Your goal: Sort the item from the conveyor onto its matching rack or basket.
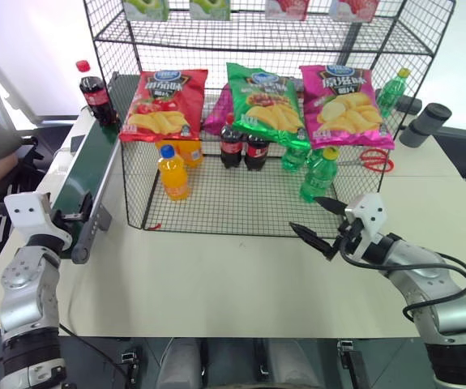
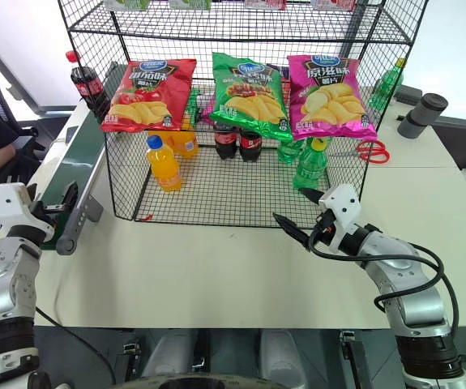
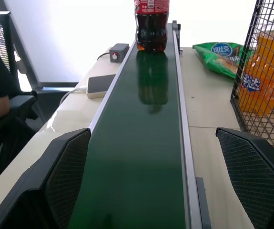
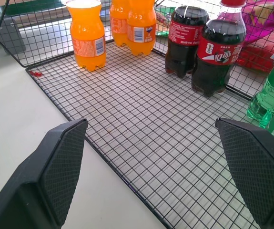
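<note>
The left gripper (image 1: 64, 220) was held at the near, rounded end of the conveyor (image 1: 87, 174), its two fingers spread wide and empty, aimed up the belt. The right gripper (image 1: 318, 220) was likewise spread and empty, poised at the front edge of the rack (image 1: 216, 207). The cola bottle (image 1: 96, 96) was seen standing upright at the far end of the belt, well apart from both grippers.

Several risks could be judged from this. The bottle is tall and narrow, so it might be toppled if it were struck by a finger tip rather than taken between the pads; a rolling bottle could be lost over the low side rail. On the rack floor, two cola bottles (image 4: 206, 50) stood just beside the green bottles (image 1: 320, 174) and near the orange-soda bottles (image 4: 86, 40); a crowded placement could knock neighbours over. The wire front edge could also be caught by a low approach.
</note>
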You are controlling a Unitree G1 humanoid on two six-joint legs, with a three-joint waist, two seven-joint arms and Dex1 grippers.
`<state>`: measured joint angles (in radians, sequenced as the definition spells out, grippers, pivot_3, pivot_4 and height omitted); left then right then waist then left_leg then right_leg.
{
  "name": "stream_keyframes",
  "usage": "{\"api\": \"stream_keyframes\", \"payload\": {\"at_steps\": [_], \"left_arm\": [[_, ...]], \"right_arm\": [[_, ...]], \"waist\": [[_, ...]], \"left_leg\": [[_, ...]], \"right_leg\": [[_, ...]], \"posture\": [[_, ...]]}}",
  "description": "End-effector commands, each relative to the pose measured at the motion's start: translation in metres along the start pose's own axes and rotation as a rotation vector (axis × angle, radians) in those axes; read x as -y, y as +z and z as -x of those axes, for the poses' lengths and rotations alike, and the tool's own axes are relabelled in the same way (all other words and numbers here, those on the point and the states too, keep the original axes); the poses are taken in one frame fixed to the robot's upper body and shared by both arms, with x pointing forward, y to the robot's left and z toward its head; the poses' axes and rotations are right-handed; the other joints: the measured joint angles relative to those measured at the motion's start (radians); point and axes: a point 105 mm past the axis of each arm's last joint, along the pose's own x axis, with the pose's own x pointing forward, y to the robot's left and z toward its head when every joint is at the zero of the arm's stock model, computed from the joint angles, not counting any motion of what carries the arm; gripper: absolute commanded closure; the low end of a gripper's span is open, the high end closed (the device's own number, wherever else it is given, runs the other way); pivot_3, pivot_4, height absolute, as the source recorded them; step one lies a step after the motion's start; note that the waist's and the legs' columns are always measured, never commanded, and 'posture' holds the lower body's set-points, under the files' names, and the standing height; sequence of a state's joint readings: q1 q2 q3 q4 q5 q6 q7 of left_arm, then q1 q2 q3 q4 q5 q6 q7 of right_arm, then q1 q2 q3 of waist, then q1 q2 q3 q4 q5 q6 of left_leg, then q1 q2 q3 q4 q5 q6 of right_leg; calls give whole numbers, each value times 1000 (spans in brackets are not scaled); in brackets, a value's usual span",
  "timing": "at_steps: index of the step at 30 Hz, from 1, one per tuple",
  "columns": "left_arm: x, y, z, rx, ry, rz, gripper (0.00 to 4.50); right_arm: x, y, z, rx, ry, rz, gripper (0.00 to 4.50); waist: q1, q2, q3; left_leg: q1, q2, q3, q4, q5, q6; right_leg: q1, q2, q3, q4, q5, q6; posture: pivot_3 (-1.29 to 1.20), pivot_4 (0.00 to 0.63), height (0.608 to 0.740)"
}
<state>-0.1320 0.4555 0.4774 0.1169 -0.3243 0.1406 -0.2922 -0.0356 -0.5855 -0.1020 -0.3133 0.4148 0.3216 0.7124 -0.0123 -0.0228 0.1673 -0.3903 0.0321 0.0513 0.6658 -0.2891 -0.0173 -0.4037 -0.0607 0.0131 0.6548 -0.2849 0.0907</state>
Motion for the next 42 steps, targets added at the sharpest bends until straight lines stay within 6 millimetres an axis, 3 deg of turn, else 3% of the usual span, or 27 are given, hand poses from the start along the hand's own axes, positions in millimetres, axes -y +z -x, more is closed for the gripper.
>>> {"api": "stream_keyframes", "payload": {"at_steps": [1,11,25,42], "left_arm": [[-1,11,-2,39,4,-28,0],[1,11,-3,42,9,-34,0],[-2,11,-4,47,22,-51,0],[-12,16,-4,69,67,-68,0]], "right_arm": [[-9,14,-2,49,32,24,32],[-22,17,-8,70,90,7,32],[-63,37,-22,145,264,-14,32],[-68,28,-23,137,269,-17,32]], "waist": [[0,0,0],[0,0,0],[0,0,0],[0,-1,0]], "left_leg": [[0,0,0,0,0,0],[0,0,0,0,0,0],[0,0,0,0,0,0],[0,0,-1,0,0,0]], "right_leg": [[0,0,0,0,0,0],[0,0,0,0,0,0],[0,0,0,0,0,0],[0,-1,-1,0,0,0]], "posture": [[0,150,740],[0,150,740],[0,150,740],[0,150,740]]}}
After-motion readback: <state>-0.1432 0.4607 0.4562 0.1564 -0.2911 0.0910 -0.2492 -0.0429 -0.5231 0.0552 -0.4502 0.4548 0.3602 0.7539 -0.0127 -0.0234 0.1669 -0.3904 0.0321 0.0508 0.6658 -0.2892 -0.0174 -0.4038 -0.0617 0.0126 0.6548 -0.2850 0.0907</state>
